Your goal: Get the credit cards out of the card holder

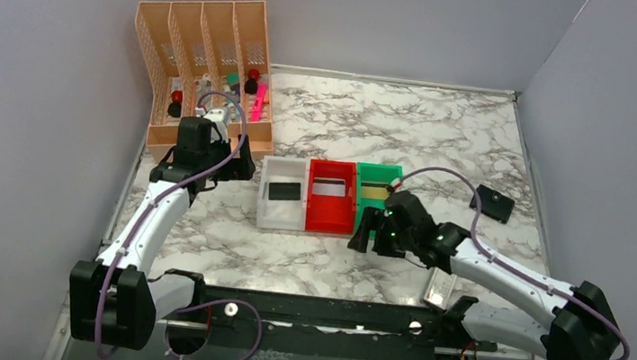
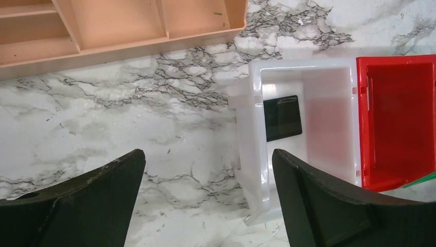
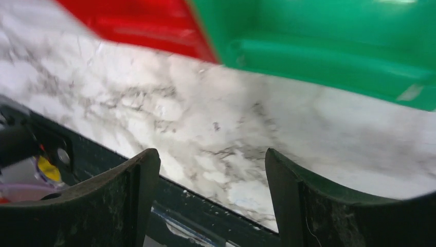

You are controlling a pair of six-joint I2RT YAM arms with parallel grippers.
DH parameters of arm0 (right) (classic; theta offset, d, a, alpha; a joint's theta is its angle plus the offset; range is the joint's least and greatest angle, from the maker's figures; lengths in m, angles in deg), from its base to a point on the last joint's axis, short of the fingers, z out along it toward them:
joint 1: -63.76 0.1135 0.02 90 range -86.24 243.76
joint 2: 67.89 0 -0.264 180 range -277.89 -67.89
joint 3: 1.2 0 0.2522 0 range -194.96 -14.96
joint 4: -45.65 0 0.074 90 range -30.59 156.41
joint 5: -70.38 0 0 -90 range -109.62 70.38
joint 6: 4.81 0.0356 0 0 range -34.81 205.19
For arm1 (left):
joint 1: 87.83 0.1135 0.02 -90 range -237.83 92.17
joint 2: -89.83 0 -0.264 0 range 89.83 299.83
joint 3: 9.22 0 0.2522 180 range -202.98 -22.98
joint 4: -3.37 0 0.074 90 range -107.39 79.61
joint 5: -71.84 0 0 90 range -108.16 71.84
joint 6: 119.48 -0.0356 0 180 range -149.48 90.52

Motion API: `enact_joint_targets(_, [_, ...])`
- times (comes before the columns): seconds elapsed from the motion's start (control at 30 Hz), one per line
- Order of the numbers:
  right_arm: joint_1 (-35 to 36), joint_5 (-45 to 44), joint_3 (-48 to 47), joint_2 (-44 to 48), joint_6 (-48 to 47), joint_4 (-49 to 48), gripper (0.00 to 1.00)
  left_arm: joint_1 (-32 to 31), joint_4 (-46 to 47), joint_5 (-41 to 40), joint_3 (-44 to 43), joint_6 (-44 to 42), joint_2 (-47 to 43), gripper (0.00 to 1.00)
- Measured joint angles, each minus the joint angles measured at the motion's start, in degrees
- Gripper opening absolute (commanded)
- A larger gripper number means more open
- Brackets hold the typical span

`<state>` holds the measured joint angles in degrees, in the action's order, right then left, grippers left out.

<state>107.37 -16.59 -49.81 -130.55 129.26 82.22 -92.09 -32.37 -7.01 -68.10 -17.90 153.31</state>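
The card holder (image 1: pixel 492 203) lies flat and black on the marble at the right, apart from both arms. A black credit card (image 1: pixel 285 191) (image 2: pixel 282 117) rests in the white bin (image 1: pixel 267 212). A light card (image 1: pixel 326 188) lies in the red bin (image 1: pixel 329 220), and a yellowish card (image 1: pixel 374 191) in the green bin (image 1: pixel 386 170). My left gripper (image 1: pixel 239 157) (image 2: pixel 208 164) hangs open and empty just left of the white bin (image 2: pixel 255 154). My right gripper (image 1: pixel 376 238) (image 3: pixel 212 170) is open and empty over bare marble in front of the green bin (image 3: pixel 329 56).
An orange file organizer (image 1: pixel 205 67) (image 2: pixel 118 31) with pens and small items stands at the back left. A small whitish case (image 1: pixel 438 289) lies by the right arm near the table's front edge. The red bin (image 2: pixel 396 118) (image 3: pixel 139 23) sits between white and green. Grey walls enclose the table.
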Motion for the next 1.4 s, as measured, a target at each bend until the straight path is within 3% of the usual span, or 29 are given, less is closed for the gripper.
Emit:
enact_joint_targets(0.23, [20.37, -13.2, -10.78, -16.87, 7.04, 0.9, 0.78, 0.0, 0.02, -0.09, 0.07, 0.0, -0.5, 0.97])
enact_joint_targets(0.43, [21.27, -22.56, -19.19, -30.67, 8.63, 0.63, 0.78, 0.0, 0.04, -0.76, 0.5, 0.04, -1.27, 0.97])
enact_joint_targets(0.77, [18.93, -31.23, -29.07, -39.43, 7.65, 1.16, 0.79, 0.0, 0.02, -1.79, 0.66, 0.13, -1.57, 0.97])
enact_joint_targets(1.17, [15.63, -29.4, -29.68, -40.11, 2.36, 0.26, 0.84, 0.0, 0.04, -1.81, 0.66, 0.15, -1.57, 0.97])
enact_joint_targets(1.4, [12.81, -32.74, -22.91, -21.29, -1.97, 1.86, 0.88, 0.0, 0.02, -1.81, 0.68, 0.15, -1.57, 0.97])
